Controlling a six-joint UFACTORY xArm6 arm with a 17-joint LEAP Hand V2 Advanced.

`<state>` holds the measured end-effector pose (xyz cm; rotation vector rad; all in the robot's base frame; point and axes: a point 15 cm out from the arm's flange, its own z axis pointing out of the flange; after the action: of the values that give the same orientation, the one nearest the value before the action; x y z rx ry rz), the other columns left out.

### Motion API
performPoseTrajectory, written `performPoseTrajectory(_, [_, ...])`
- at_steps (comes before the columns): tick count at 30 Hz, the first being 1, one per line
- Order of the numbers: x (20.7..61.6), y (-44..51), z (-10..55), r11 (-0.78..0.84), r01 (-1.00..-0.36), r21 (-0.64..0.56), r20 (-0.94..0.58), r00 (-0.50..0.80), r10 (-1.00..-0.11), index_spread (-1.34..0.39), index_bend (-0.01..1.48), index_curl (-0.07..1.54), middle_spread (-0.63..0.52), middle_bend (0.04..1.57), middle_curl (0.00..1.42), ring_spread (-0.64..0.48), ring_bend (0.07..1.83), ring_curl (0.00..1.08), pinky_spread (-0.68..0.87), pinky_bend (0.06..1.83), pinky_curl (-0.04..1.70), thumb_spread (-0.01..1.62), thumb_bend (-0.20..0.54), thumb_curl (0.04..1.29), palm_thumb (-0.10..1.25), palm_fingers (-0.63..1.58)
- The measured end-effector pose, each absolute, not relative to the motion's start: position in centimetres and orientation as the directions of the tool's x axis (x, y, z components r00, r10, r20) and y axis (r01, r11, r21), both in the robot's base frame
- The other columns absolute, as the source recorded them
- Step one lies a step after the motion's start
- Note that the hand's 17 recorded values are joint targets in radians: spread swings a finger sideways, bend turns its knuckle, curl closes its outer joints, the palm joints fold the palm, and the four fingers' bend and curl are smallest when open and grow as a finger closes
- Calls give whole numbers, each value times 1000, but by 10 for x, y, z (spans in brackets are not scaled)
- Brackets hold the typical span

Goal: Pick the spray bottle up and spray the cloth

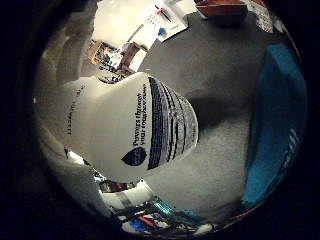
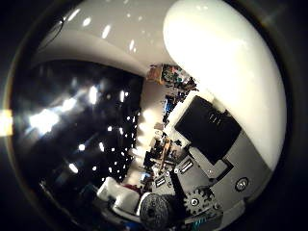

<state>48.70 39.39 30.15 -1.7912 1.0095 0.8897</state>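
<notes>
Our right hand has its white and black fingers curled around a white spray bottle, which fills much of the view, pressed close against the palm. Beyond the bottle we see a grey table. A blue cloth lies flat on it, near the bottle but not touching.
</notes>
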Motion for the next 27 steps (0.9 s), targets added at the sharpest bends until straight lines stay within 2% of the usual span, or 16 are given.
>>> performPoseTrajectory(2, [481, 395, 302, -312, -893, -324, -873, 409, -265, -287, 644, 787, -113, 1107, 699, -191, 1212, 693, -332, 1000, 990, 787, -28, 793, 859, 1038])
performPoseTrajectory(5, [472, 392, 299, -352, -886, -303, -873, 406, -270, -295, 473, 797, -128, 997, 685, -188, 1196, 669, -395, 977, 929, 749, -28, 782, 859, 819])
performPoseTrajectory(7, [466, 388, 295, -387, -874, -292, -866, 414, -281, -322, 332, 770, -130, 871, 663, -188, 1189, 646, -407, 922, 900, 782, -23, 758, 872, 526])
performPoseTrajectory(9, [463, 383, 297, -430, -854, -293, -849, 439, -293, -334, 300, 743, -130, 812, 644, -171, 1150, 629, -357, 844, 890, 863, -22, 734, 861, 359])
performPoseTrajectory(11, [458, 376, 296, -473, -834, -284, -835, 457, -305, -341, 333, 701, -103, 708, 597, -136, 1008, 578, -233, 722, 861, 984, -25, 696, 811, 161])
performPoseTrajectory(15, [442, 362, 294, -557, -792, -250, -824, 476, -307, -358, 185, 537, 12, 429, 451, 9, 700, 429, 120, 619, 735, 1072, -24, 626, 754, -86])
performPoseTrajectory(17, [441, 356, 303, -595, -763, -254, -814, 501, -294, -348, 148, 460, 67, 351, 405, 87, 555, 361, 240, 531, 650, 1086, -23, 593, 742, -85])
performPoseTrajectory(20, [443, 349, 312, -637, -730, -248, -814, 513, -271, -338, 134, 375, 118, 274, 365, 141, 456, 311, 323, 447, 553, 1095, -23, 557, 728, -77])
performPoseTrajectory(27, [461, 314, 320, -606, -758, -242, -816, 497, -296, -319, 135, 263, 162, 188, 326, 170, 363, 269, 361, 416, 436, 1112, -20, 503, 712, -33])
